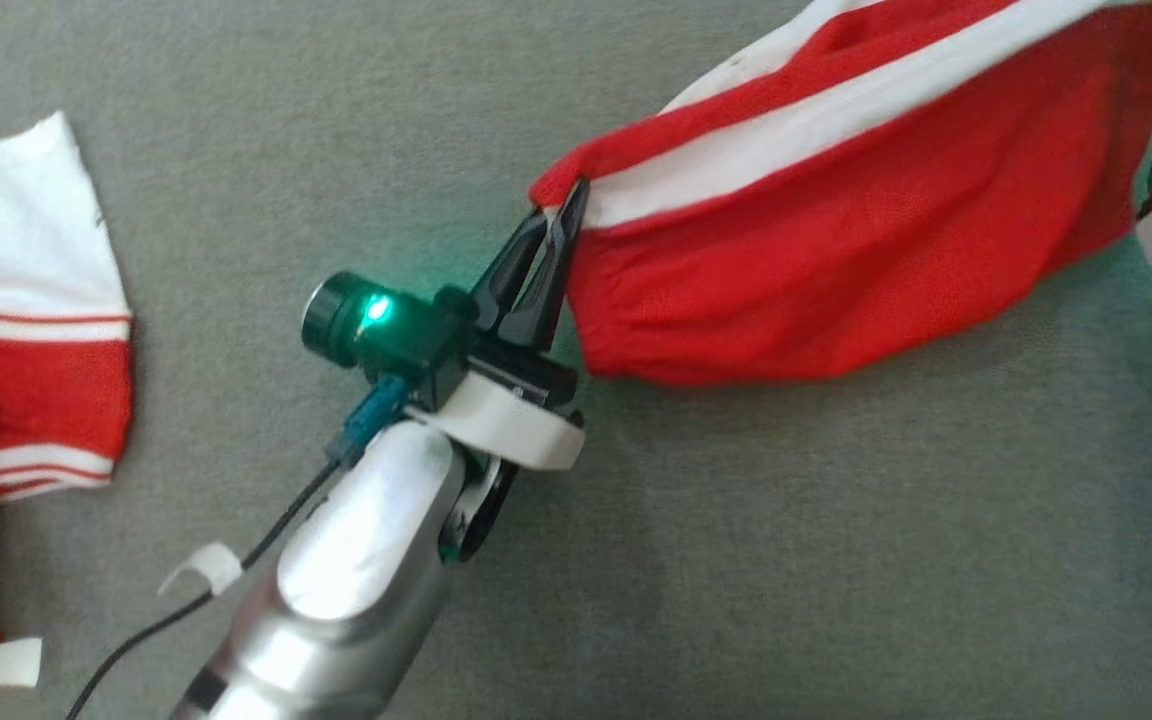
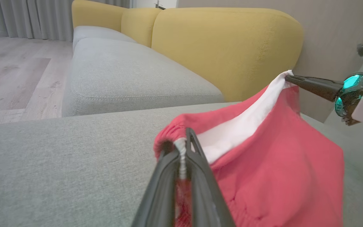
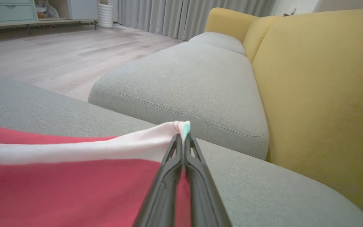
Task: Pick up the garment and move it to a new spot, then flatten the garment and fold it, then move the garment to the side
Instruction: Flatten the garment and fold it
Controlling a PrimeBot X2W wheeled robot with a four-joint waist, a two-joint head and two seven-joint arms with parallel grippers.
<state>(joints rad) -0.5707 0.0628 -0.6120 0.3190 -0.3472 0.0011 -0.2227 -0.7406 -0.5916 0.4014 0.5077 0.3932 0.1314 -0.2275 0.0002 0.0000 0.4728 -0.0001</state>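
Head view shows the left hand [image 1: 558, 225] clamped on one corner of the garment [image 1: 836, 220], and the right hand [image 3: 183, 138] pinched shut on the other corner. The garment hangs stretched between them over the sofa seat [image 1: 736, 560] (lifted, I judge, but not yet laid down). Flattening, folding and moving aside are left. Other clothes [image 1: 26, 350] lie well left of the garment, and a yellow backrest [image 3: 320, 94] rises beyond it.

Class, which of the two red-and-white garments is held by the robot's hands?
The upper-right garment, stretched between left hand and right hand; the other garment lies loose at the left edge.
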